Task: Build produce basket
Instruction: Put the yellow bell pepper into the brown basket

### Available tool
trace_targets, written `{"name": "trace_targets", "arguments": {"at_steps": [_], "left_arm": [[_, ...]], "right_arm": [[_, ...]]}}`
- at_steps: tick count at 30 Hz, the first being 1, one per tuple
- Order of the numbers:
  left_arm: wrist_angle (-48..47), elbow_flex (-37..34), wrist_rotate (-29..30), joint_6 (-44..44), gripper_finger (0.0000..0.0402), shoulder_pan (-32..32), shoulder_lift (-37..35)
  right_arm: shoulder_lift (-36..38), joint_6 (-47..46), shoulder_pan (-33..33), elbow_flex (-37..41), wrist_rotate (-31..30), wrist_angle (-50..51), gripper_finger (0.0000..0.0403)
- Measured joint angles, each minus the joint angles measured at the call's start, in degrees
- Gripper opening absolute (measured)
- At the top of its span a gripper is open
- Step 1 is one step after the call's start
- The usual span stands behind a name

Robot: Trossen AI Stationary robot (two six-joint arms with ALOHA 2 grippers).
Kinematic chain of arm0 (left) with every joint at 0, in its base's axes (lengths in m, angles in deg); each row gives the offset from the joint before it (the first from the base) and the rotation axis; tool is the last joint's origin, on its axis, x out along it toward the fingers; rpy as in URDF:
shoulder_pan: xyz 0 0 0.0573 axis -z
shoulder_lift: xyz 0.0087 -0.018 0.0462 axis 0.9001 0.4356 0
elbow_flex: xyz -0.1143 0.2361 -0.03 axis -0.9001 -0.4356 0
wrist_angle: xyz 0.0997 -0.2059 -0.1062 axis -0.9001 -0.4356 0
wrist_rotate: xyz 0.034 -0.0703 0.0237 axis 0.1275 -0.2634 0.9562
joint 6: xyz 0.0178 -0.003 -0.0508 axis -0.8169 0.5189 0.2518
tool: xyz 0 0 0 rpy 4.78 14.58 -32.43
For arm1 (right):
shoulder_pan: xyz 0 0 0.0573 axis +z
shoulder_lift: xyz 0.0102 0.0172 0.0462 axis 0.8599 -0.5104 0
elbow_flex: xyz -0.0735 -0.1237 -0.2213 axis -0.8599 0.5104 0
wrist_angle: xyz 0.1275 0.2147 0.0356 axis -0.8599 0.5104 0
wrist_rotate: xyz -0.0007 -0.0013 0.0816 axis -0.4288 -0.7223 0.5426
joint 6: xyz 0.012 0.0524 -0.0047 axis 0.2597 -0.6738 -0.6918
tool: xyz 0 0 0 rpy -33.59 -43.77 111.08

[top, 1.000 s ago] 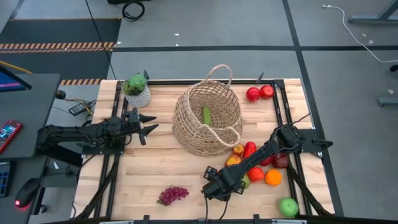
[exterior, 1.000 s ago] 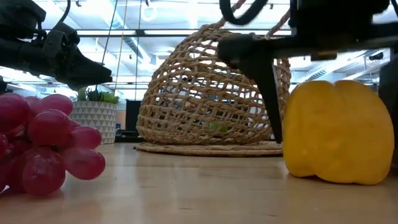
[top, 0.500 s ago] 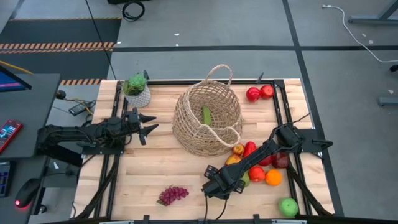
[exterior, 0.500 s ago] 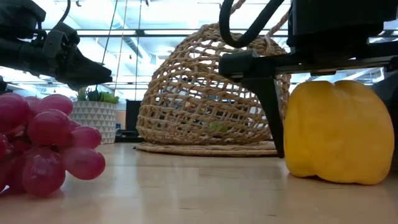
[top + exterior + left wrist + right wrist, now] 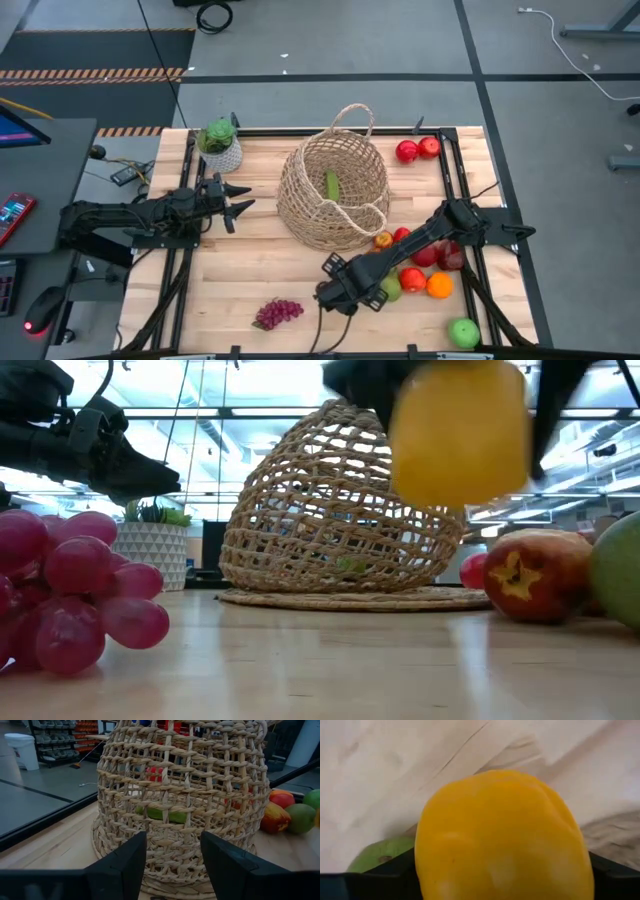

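Right end effector (image 5: 345, 283) grips the yellow pepper (image 5: 460, 430) aloft, seemingly upright.

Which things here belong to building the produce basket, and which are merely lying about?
Belongs to the job:
- wicker basket, cucumber inside
- yellow pepper, lifted in the right hand
- grapes
- red apples
- orange
- green apple

Lying about:
- potted plant
- phone
- computer mouse

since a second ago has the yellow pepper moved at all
Yes. In the low view the yellow pepper, held in the right end effector, has risen off the table and shifted left, across the tan wicker basket.
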Motion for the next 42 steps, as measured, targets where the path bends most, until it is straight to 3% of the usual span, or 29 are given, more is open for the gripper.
{"name": "trace_targets", "arguments": {"at_steps": [8,11,30,36,42], "left_arm": [[0.00,0.00,0.00,0.00,0.0198,0.00,-0.01],[0.00,0.00,0.00,0.00,0.0195,0.00,0.00],[-0.02,0.00,0.00,0.01,0.0194,0.00,-0.01],[-0.02,0.00,0.00,0.00,0.0196,-0.02,-0.02],[-0.02,0.00,0.00,0.01,0.0194,-0.02,-0.01]], "right_arm": [[0.04,-9.83,-0.66,-16.63,0.82,13.56,0.0320],[0.11,-12.55,-0.86,-22.50,1.92,14.45,0.0320],[11.66,-30.50,-6.82,-20.20,4.90,-7.23,0.0321],[15.09,-35.66,-7.85,-20.20,1.05,-11.89,0.0321],[19.07,-35.66,-8.71,-20.20,1.30,-16.87,0.0321]]}}
